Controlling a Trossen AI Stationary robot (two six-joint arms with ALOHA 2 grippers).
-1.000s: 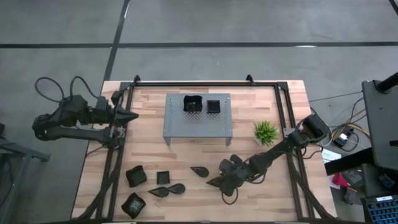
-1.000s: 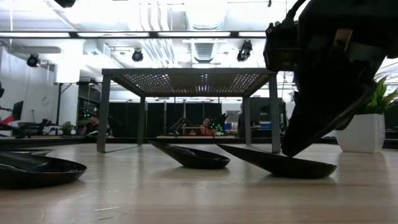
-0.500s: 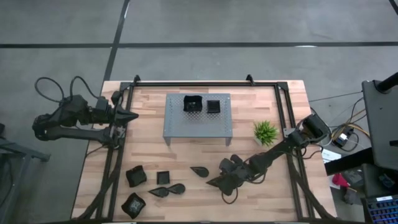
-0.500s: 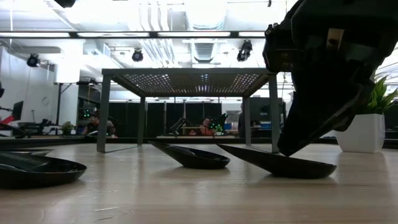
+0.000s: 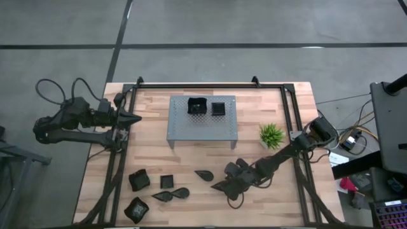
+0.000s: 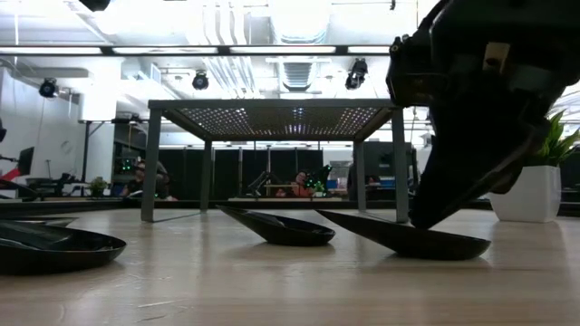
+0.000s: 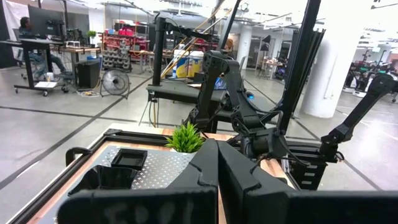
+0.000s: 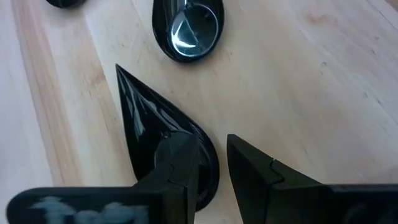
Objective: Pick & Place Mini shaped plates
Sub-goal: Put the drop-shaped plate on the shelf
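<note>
A black teardrop mini plate (image 5: 218, 187) (image 8: 146, 124) lies flat on the wooden table, near the front. My right gripper (image 5: 227, 186) (image 8: 212, 165) is open and straddles the rim at the plate's rounded end. A second teardrop plate (image 5: 205, 175) (image 8: 188, 28) lies just to its left. Two square plates (image 5: 196, 105) (image 5: 218, 108) stand on the grey perforated rack (image 5: 202, 130). Several more black plates (image 5: 166, 182) lie at the front left. My left gripper (image 5: 135, 119) (image 7: 217, 168) is shut and empty, held level above the table's left edge. My right gripper has one finger (image 8: 177, 158) down inside the teardrop plate's rounded end (image 8: 208, 171), where it seems to rest on the inner wall. The other finger (image 8: 255, 171) stands outside the rim, with a strip of wood between. The fingers slant down from the table's right. The plate lies on the table.
A small green plant (image 5: 271, 135) in a white pot stands at the right, behind my right arm. Black frame rails (image 5: 210, 85) run along the table's far, left and right sides. Bare wood shows between the rack and the front plates.
</note>
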